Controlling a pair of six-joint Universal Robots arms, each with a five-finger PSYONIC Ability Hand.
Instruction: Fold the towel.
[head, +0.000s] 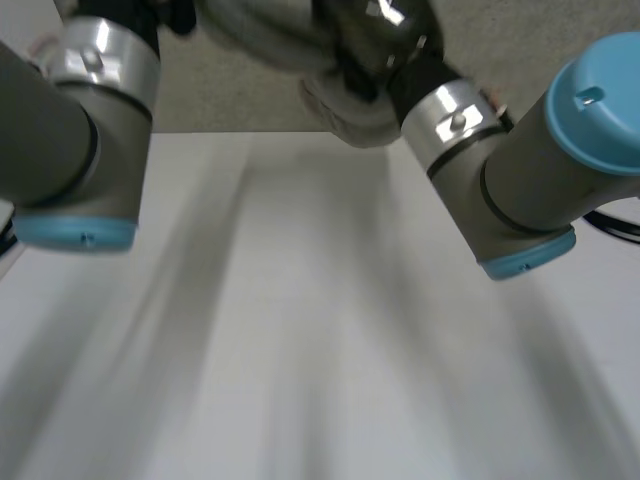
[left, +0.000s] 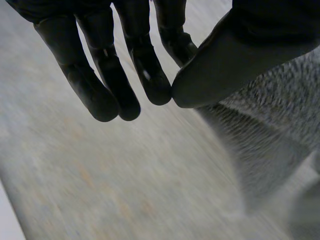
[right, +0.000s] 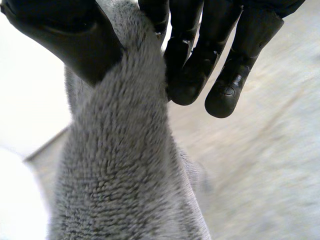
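One white table (head: 320, 350) spreads across the lower head view, its far edge running from 9 o'clock to 3 o'clock. Beyond that edge, toward 12 o'clock, lies a speckled beige wall (head: 250, 100).

Both arms reach out past the far edge. The left arm (head: 60, 130) comes in at 10 o'clock, a light-blue cap on the underside of its grey joint. The right arm (head: 530, 170) slants in from 3 o'clock toward 12 o'clock, with one blue cap at its outer end and another below the elbow joint.

The grey towel (head: 350, 115) is bunched in the air at 12 o'clock, off the table and in front of the wall, just beyond the right arm's silver wrist ring.

In the right wrist view the right hand (right: 200, 50) is clamped on the towel (right: 125, 175). The thumb presses one side of the plush cloth and the curled fingers press the other, and the cloth hangs down from the pinch in a thick gathered column.

In the left wrist view the left hand (left: 100, 65) is held up in front of the wall, pointing slightly upward, fingers closed against the thumb. Its thumb tip sits just beside one fingertip. The towel (left: 280, 125) hangs behind the thumb, and I cannot tell whether the cloth touches it.
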